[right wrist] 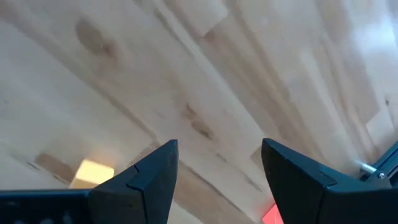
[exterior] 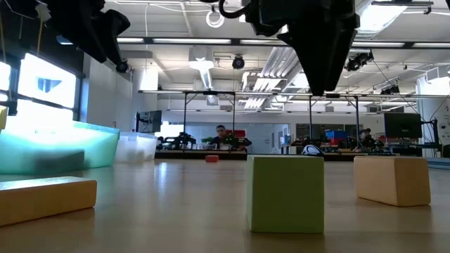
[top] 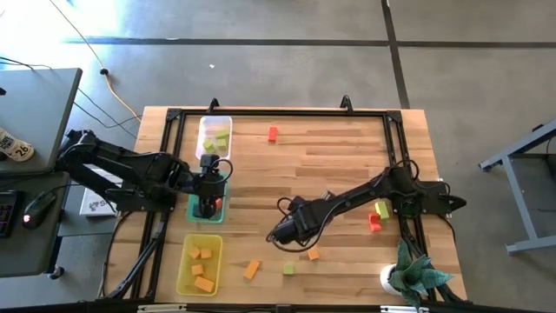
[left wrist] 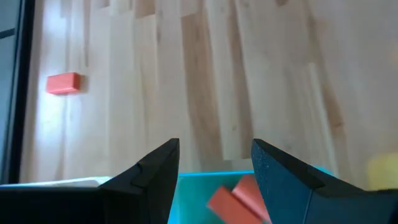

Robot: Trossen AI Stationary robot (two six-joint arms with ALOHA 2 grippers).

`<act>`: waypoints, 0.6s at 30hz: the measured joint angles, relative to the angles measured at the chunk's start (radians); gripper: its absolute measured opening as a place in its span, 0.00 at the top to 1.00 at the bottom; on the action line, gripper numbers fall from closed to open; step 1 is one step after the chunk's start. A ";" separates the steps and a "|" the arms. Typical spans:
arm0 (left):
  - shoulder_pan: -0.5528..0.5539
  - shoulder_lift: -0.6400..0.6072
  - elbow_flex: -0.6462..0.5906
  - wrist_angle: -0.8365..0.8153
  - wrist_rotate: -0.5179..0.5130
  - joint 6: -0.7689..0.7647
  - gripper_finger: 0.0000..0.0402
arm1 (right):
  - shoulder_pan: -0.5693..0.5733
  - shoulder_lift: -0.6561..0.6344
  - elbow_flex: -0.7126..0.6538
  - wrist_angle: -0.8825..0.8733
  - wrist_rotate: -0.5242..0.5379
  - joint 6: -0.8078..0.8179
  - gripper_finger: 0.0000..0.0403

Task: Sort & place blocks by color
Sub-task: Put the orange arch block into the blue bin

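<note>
Over the green tray: left tool point(top: 207, 205) hung with its fingers spread and nothing between them.
Right tool: right tool point(top: 283, 233) hovered low over bare worktop point(top: 330, 156), fingers parted, empty.
Blocks near right tool: an orange block point(top: 313, 254), a yellow-green cube point(top: 287, 269) and an orange bar point(top: 252, 269) lay just beyond it.
Farther off: red block point(top: 273, 134) alone, well apart from both tools.
Handling: blocks looked light, rigid, flat-sided; likely best pinched across two opposite faces.
Green tray point(top: 193, 209): red blocks point(left wrist: 239, 198) below the left tool.
Clear tray point(top: 215, 121): yellow-green blocks point(top: 215, 139).
Yellow tray point(top: 184, 276): orange blocks point(top: 202, 264).
</note>
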 joint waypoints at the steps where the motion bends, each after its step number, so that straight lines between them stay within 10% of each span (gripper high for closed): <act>1: 0.012 0.000 0.000 -0.008 0.000 0.014 0.54 | -0.003 -0.012 -0.004 0.002 0.009 0.007 0.46; 18: 0.187 0.000 0.000 -0.020 0.001 0.127 0.54 | -0.006 -0.424 -0.461 -0.002 -0.099 0.414 0.46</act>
